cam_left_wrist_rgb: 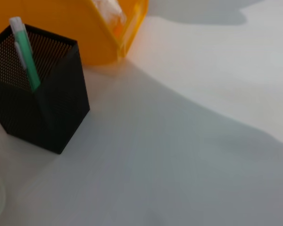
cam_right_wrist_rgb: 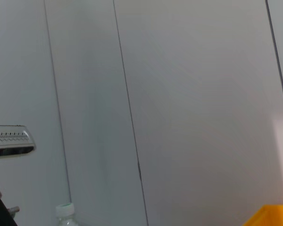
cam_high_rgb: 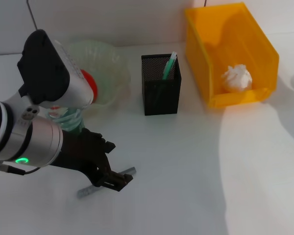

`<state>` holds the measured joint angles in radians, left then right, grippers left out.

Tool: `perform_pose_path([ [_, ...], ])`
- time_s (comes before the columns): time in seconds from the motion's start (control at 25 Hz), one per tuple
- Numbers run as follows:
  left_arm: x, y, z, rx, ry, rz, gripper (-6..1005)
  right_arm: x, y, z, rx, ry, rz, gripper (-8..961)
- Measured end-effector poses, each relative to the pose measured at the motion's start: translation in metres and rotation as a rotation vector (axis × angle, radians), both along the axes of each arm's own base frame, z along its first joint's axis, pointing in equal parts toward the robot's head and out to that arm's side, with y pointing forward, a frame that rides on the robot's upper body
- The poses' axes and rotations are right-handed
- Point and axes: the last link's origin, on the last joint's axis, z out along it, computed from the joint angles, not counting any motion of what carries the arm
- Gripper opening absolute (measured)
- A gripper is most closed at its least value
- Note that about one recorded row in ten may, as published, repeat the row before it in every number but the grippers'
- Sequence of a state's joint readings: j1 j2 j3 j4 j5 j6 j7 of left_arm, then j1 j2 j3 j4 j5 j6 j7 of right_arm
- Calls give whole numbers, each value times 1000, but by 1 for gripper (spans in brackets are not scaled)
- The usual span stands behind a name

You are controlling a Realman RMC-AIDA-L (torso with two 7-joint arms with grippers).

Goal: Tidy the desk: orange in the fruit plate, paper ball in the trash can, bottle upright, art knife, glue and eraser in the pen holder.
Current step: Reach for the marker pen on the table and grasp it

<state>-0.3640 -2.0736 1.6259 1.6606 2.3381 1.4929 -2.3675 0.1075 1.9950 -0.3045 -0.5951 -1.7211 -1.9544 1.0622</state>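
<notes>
A grey art knife (cam_high_rgb: pixel 129 172) lies on the white table at the front left. My left gripper (cam_high_rgb: pixel 109 176) is right over its middle and covers part of it. The black mesh pen holder (cam_high_rgb: pixel 160 88) stands mid-table with a green and white stick (cam_high_rgb: pixel 169 66) in it; both also show in the left wrist view, the pen holder (cam_left_wrist_rgb: pixel 42 108) and the stick (cam_left_wrist_rgb: pixel 26 56). The orange (cam_high_rgb: pixel 90 83) lies in the green fruit plate (cam_high_rgb: pixel 110 63). The paper ball (cam_high_rgb: pixel 236 77) sits in the orange trash can (cam_high_rgb: pixel 201 58). The bottle (cam_high_rgb: pixel 68 119) stands upright behind my left arm. No eraser shows.
The trash can (cam_left_wrist_rgb: pixel 99 42) stands just behind the pen holder in the left wrist view. The right wrist view faces a panelled wall, with the bottle's cap (cam_right_wrist_rgb: pixel 65 210) and a corner of the trash can (cam_right_wrist_rgb: pixel 269 216) at its edge. My right arm is out of the head view.
</notes>
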Motion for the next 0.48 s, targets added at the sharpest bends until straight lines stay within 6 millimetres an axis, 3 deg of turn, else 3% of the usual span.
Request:
perform_pose_path([
  [0.48, 3, -2, -9, 6, 158, 37, 822, 0, 3, 1, -5, -6, -1, 702],
])
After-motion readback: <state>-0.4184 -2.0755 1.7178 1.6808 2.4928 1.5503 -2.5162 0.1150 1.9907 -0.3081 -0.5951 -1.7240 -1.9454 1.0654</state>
